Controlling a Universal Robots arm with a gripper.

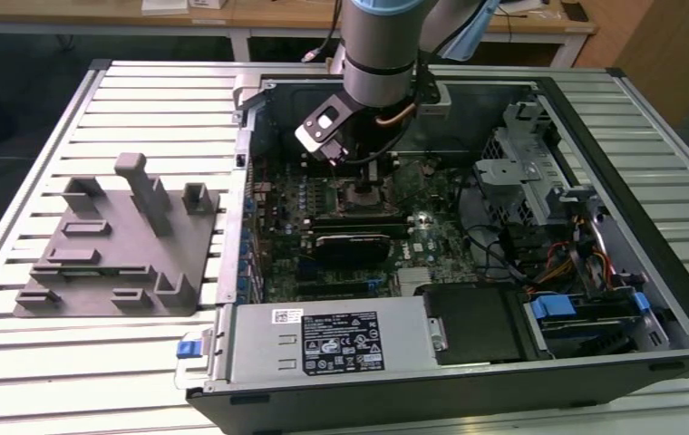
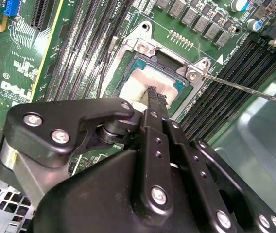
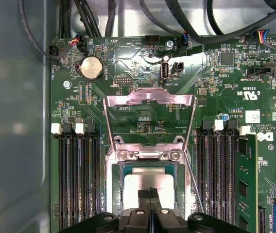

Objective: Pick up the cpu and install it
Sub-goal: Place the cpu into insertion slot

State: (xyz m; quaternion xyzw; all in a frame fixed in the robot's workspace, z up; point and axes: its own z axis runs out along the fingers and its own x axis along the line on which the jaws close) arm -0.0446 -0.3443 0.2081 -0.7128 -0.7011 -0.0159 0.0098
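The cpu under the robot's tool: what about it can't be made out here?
First wrist view: the tool covers part of the cpu's silvery top.
Second wrist view: the tool's body hides one side of the cpu; whether its tip touches the cpu cannot be told.
Exterior view: the gripper covers part of the cpu, and the rest shows only small and dim.

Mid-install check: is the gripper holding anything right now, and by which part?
Nothing looks gripped. The gripper has its jaws shut together, tips over the top face of the cpu, which lies in the open socket.
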